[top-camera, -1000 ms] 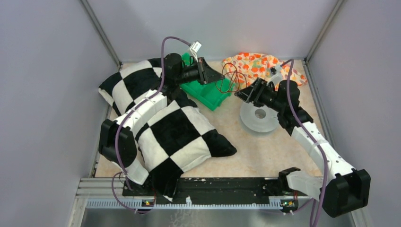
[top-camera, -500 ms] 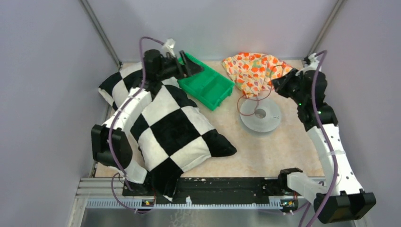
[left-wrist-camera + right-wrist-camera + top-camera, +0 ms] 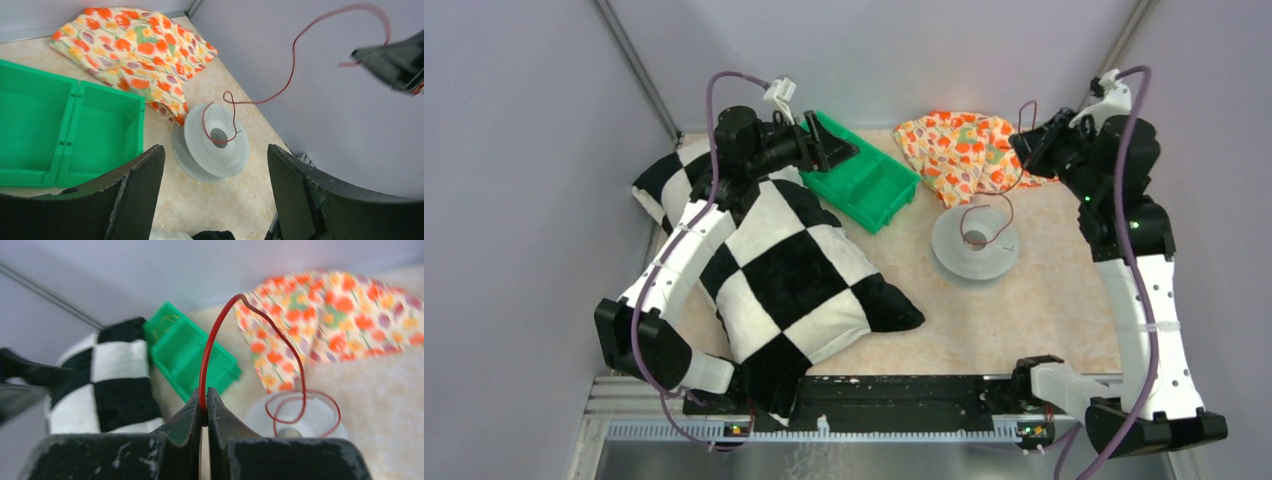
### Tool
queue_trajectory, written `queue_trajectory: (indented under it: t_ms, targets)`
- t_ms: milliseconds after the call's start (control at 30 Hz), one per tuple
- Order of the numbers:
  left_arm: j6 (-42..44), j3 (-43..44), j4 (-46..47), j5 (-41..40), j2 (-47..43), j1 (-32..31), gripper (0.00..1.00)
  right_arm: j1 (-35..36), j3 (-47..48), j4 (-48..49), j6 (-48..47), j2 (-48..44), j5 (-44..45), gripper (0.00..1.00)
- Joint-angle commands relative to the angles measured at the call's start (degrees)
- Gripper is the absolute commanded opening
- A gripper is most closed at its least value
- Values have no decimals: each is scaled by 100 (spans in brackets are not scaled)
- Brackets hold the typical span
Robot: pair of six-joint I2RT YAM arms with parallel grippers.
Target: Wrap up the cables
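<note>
The cable (image 3: 964, 226) is a thin red wire. One end is pinched in my right gripper (image 3: 204, 402), which is shut on it. From there the wire arches up and drops into a loose loop on the white perforated spool (image 3: 974, 248). In the top view the right gripper (image 3: 1028, 140) is raised at the back right, above the floral cloth's edge. My left gripper (image 3: 215, 150) is open with nothing between its fingers. It hangs over the green bin (image 3: 864, 185), well left of the spool (image 3: 210, 150). The left wrist view shows the cable (image 3: 292, 55) rising to the right gripper (image 3: 395, 57).
A black-and-white checkered pillow (image 3: 794, 270) covers the left half of the table, with the left arm lying over it. A floral cloth (image 3: 964, 145) lies at the back, behind the spool. Grey walls close in on the left, back and right.
The left gripper opened, let the cable go and drew back left over the bin. The right gripper shut on the cable and lifted it up toward the back right.
</note>
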Motion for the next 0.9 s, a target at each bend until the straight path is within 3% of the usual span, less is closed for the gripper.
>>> queue_trajectory:
  t_ms: [0, 67, 167, 300, 433, 567, 700, 867]
  targets:
    - [534, 346, 132, 382, -40, -301, 81, 40, 731, 1062, 276, -345, -1208, 0]
    - [581, 270, 409, 639, -106, -425, 81, 40, 482, 1371, 481, -427, -1450, 0]
    - [874, 229, 661, 923, -157, -802, 77, 38, 270, 957, 591, -207, -1404, 0]
    - [2169, 339, 587, 1143, -97, -1755, 75, 44, 70, 675, 1106, 26, -1610, 0]
    - [3065, -144, 1168, 457, -229, -2330, 74, 67, 144, -129, 1444, 362, -1834, 0]
    - [3991, -729, 1985, -199, -319, -2791, 78, 185, -324, -202, 1956, 243, -2064, 0]
    - [5612, -1178, 2362, -1312, -296, -3595, 75, 305, -641, -294, 2286, 71, -2048, 0]
    - [7557, -1980, 3725, -2699, -131, -4399, 78, 410, -865, -173, 2598, -103, -2071, 0]
